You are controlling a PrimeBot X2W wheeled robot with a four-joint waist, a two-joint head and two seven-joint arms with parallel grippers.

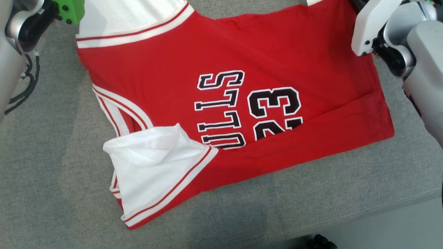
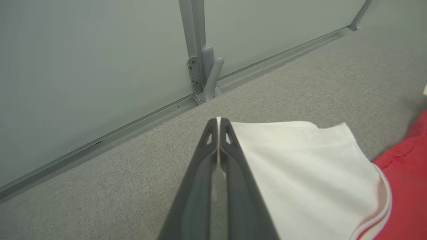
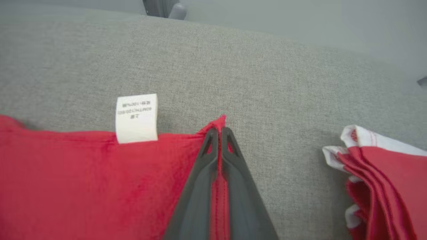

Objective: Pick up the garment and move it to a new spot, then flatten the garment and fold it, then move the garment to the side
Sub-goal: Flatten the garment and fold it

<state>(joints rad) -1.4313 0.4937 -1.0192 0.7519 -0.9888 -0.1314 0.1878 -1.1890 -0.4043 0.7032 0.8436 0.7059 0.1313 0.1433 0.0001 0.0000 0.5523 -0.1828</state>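
Note:
The garment (image 1: 242,52) is a red jersey with white sleeves and black lettering, spread on the grey cloth surface. Its near white sleeve (image 1: 155,162) is folded over the red body. In the left wrist view my left gripper (image 2: 219,121) is shut on the edge of the far white sleeve (image 2: 300,173), with a sliver of white cloth between the fingertips. My right gripper (image 3: 219,131) is shut on a red hem corner of the garment (image 3: 83,183), next to a white care label (image 3: 136,118). Both wrists sit at the head view's top corners.
The grey surface (image 1: 52,155) ends at a front edge (image 1: 380,214) at the lower right. A pale wall panel with a post and hinge (image 2: 200,73) stands just beyond the left gripper. A bunch of red and white cloth layers (image 3: 383,180) lies right of the right gripper.

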